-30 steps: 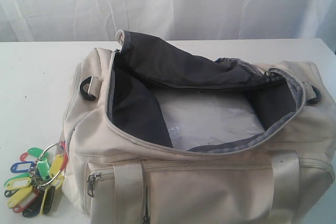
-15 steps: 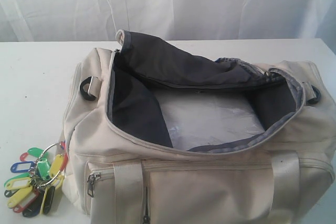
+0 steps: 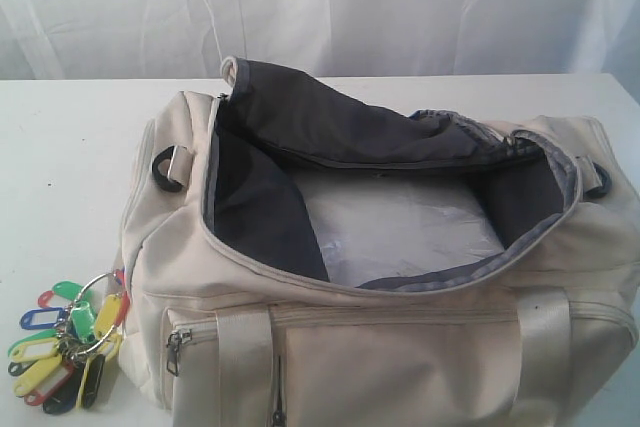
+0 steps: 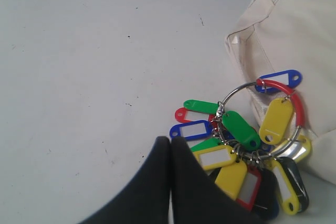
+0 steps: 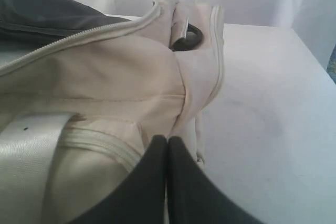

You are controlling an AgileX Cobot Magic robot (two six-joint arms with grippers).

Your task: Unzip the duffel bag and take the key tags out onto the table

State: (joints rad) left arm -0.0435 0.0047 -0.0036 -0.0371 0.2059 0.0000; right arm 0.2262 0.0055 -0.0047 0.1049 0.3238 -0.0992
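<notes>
Since the key tags [image 3: 68,342] were found on the table [image 3: 60,177] against the duffel bag [image 3: 400,357], with left gripper [image 4: 169,148] and right gripper [image 5: 167,145] closed empty, they could be snagged by a careless retreat.

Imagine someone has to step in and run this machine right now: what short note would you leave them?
Grippers: the left gripper has its fingers shut and empty, just beside the key tags. The right gripper is also shut and empty, at the other end of the duffel bag.
Things: the bag lies on the table, and the tags lie on the table against the bag's end.
Done: the bag is unzipped and gaping, and the tags are out.
Left: apparently nothing except drawing the arms back.
</notes>
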